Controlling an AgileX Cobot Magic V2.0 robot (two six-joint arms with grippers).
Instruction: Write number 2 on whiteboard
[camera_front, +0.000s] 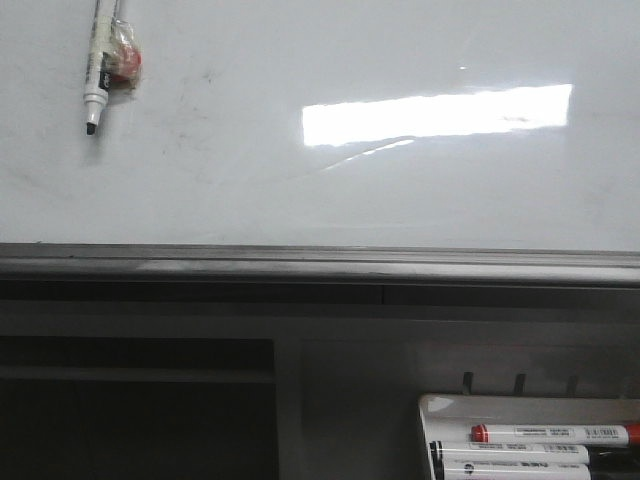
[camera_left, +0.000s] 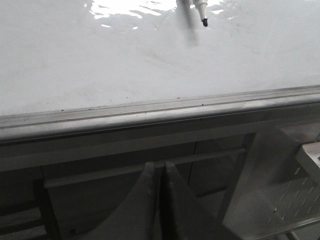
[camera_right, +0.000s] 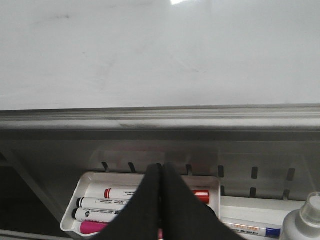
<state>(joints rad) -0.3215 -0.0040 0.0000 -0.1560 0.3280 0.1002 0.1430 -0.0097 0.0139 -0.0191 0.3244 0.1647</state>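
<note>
The whiteboard (camera_front: 300, 60) fills the upper half of the front view, glossy white with faint grey smudges and a bright glare. No number 2 is in view on it. A white marker (camera_front: 100, 70) with a black tip and a red-taped clump on its side points down against the board at the upper left, and whatever holds it is out of frame. Its tip (camera_left: 204, 21) also shows in the left wrist view. My left gripper (camera_left: 160, 166) is shut and empty below the board's rail. My right gripper (camera_right: 161, 167) is shut and empty over the marker tray (camera_right: 90, 177).
A grey metal rail (camera_front: 300, 265) runs along the board's bottom edge, with a dark shelf frame beneath. The white tray (camera_front: 430, 410) at the lower right holds several markers (camera_front: 550, 434). A clear spray bottle (camera_right: 307, 220) stands beside it.
</note>
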